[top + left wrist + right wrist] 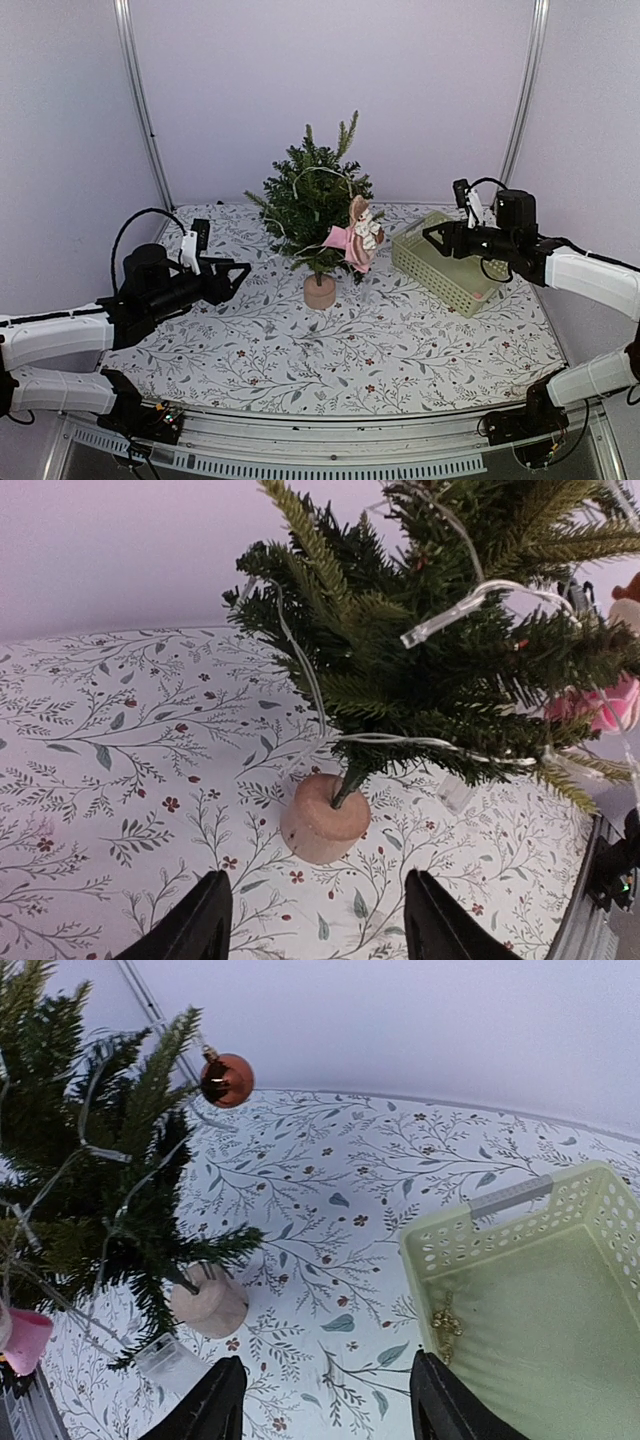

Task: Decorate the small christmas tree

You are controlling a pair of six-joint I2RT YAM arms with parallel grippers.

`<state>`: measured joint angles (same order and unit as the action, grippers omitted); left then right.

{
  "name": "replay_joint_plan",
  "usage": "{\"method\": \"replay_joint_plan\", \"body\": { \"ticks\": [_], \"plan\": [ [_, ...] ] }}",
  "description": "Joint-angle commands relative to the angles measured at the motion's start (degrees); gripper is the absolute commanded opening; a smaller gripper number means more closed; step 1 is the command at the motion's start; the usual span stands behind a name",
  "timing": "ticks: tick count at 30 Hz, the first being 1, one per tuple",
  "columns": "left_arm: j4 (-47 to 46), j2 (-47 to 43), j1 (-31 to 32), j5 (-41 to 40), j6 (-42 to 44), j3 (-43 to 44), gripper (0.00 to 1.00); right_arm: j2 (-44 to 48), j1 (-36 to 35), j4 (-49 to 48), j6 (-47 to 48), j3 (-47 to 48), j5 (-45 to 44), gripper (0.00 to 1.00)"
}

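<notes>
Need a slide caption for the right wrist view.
Right hand open above the floral tablecloth, between the small christmas tree with its copper bauble and the pale green basket.

one tree (pixel 315 195), one basket (pixel 430 275), one bauble (pixel 227 1079), one doll (pixel 360 235), one light string (pixel 470 600).

2 white arms (pixel 50 340), black pincers (pixel 241 270) (pixel 427 233), cables (pixel 120 240)

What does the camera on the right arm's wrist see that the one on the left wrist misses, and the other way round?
Only the right wrist view: a copper-red bauble on a branch, a pale green basket holding a small gold trinket, and the open right gripper. Only the left wrist view: the open left gripper. Both: the small christmas tree, its tan base, the light string and the flowered tablecloth.
</notes>
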<state>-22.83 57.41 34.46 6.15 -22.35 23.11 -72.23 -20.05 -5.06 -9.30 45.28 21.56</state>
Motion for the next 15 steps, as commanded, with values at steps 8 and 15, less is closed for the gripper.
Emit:
{"method": "replay_joint_plan", "body": {
  "ticks": [8, 15],
  "plan": [
    [-4.34, 3.65, -2.11, -0.51, -0.12, 2.31, 0.62, -10.54, 14.03, 11.07, 0.48, 3.46, -5.85, 0.52],
    [-5.57, 8.86, -4.66, 3.89, 0.37, 5.65, 0.62, -20.23, 13.84, 20.59, 5.08, 8.21, -6.49, 0.50]
  ]
}}
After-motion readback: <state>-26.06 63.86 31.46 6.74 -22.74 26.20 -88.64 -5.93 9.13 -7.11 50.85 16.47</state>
